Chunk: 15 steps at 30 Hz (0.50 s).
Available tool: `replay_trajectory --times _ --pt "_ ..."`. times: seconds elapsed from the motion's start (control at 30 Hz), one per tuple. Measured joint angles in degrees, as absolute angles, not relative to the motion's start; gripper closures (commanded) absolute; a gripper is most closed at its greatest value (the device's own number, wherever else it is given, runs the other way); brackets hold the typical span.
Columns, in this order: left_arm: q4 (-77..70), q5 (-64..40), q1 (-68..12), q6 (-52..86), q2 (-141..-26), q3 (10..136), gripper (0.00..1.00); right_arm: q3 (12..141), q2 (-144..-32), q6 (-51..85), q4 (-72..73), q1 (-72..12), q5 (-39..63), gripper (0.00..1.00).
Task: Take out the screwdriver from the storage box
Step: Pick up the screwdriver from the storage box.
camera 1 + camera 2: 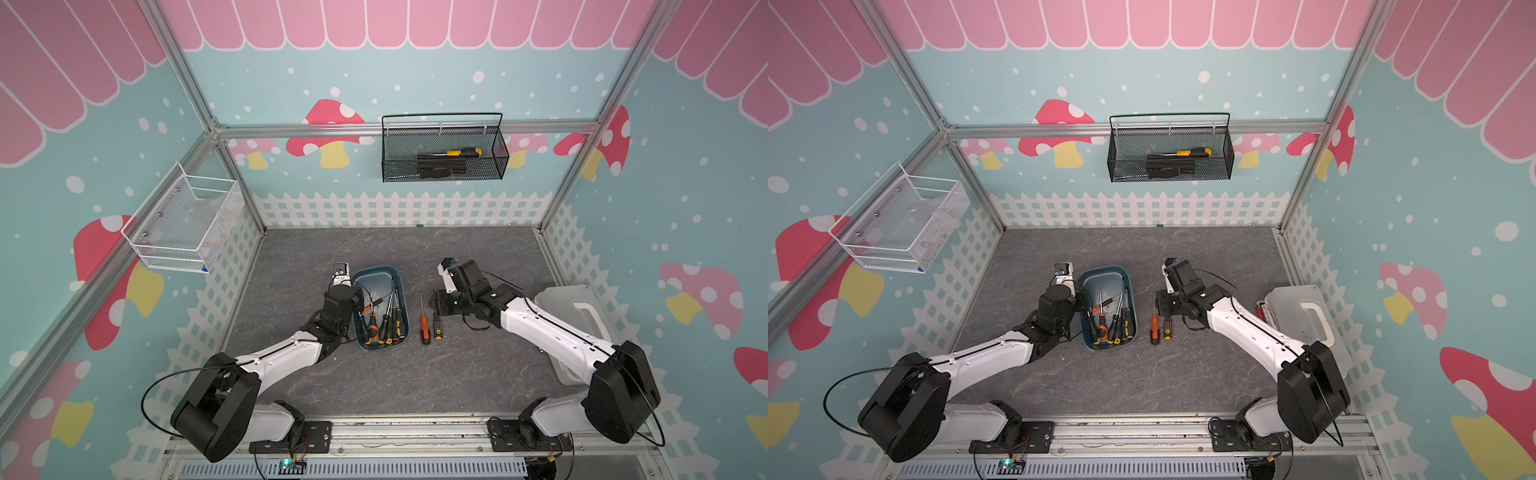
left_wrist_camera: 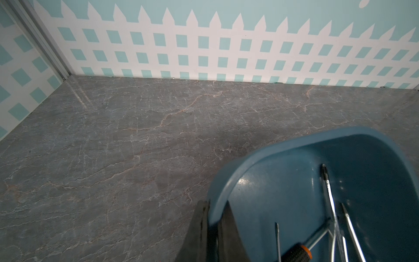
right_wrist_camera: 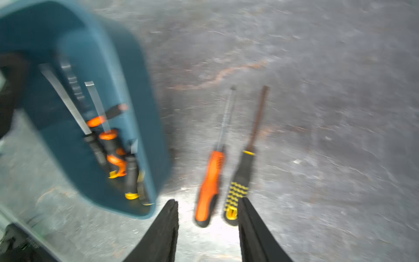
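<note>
The teal-blue storage box [image 1: 376, 269] [image 1: 1105, 270] sits mid-table with several screwdrivers [image 1: 372, 326] lying in it, handles toward the near end. My left gripper [image 2: 216, 205] [image 1: 358, 291] is shut on the box's left rim [image 2: 283, 145], one finger inside and one outside. Just right of the box, an orange-handled screwdriver [image 1: 424, 328] [image 3: 209, 181] and a black-and-yellow one [image 1: 437, 331] [image 3: 240, 181] lie side by side on the table. My right gripper [image 3: 208, 200] [image 1: 438, 307] hovers open over their handles, holding nothing. The right wrist view is blurred.
A black wire-mesh basket [image 1: 444, 166] hangs on the back wall with a yellow-handled screwdriver inside. A white mesh basket [image 1: 183, 224] hangs on the left wall. A translucent white case [image 1: 582, 311] stands at the right, partly under my right arm.
</note>
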<state>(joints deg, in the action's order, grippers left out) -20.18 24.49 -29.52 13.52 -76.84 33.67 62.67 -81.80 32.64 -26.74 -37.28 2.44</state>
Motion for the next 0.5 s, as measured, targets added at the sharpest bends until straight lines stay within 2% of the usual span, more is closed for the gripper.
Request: replay_trajectory --times 0.2,0.5 --pt "-19.92 25.17 -29.71 14.17 -76.84 33.69 1.00 70.85 -88.60 32.73 -26.98 -46.78 0.75 0.55" --pt "-19.73 26.26 -29.71 15.22 -77.41 33.80 1.00 71.92 -95.59 32.77 -28.16 -48.93 -0.64 0.55"
